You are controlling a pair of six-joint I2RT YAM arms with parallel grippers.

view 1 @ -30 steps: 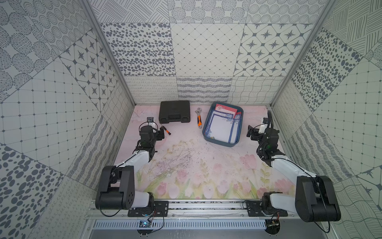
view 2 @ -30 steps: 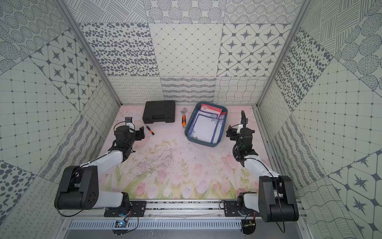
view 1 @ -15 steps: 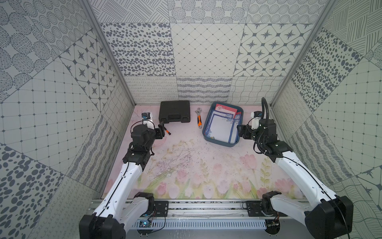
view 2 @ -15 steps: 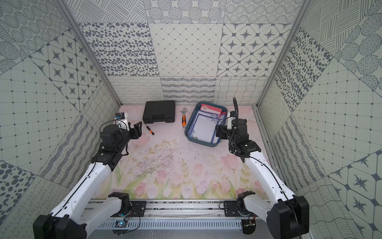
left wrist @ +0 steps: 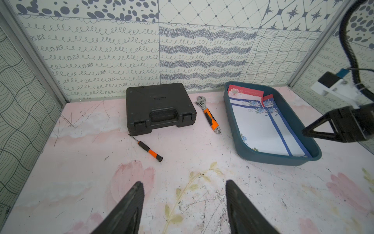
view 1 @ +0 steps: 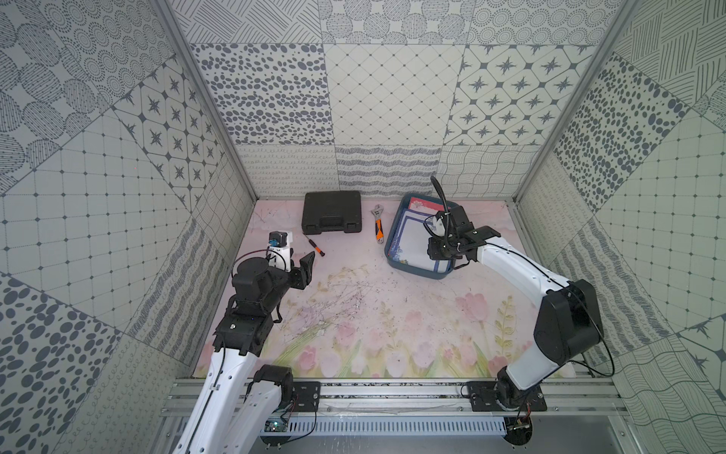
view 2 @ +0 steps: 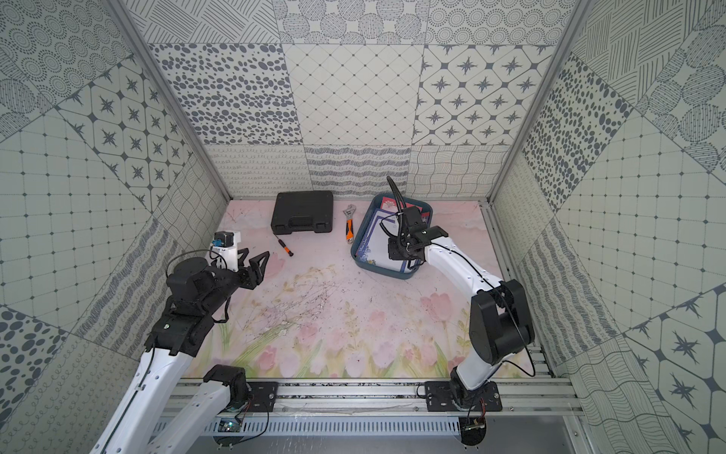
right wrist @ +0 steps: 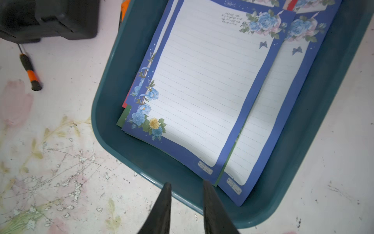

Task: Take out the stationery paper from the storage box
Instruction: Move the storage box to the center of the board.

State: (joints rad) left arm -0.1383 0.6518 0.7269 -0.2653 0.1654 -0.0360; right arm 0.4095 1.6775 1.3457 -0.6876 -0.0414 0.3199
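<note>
At the left of the floral pink table (view 1: 393, 314), the left tool (view 2: 254, 262) hangs above bare table with its black fingers spread wide and nothing between them. Beyond it, against the back wall, lies a closed black plastic hard case (view 1: 332, 212) with a moulded handle. A slim black-and-orange screwdriver (view 1: 314, 248) lies just in front of the case, near its left corner. To the right of the case is an adjustable wrench with a steel head and an orange-and-black grip (view 1: 378, 228), apart from both the case and the tray. Next comes the shallow dark teal plastic storage box with rounded corners (view 1: 412, 270), set at a slant near the back right. Inside it lies the stationery paper (right wrist: 202, 91): lined white sheets with blue floral borders on top, fanned slightly, with red and green edges showing beneath. The right tool (right wrist: 186, 182) hovers over the box's near rim, fingers drawn close with a narrow gap, pinching nothing.
</note>
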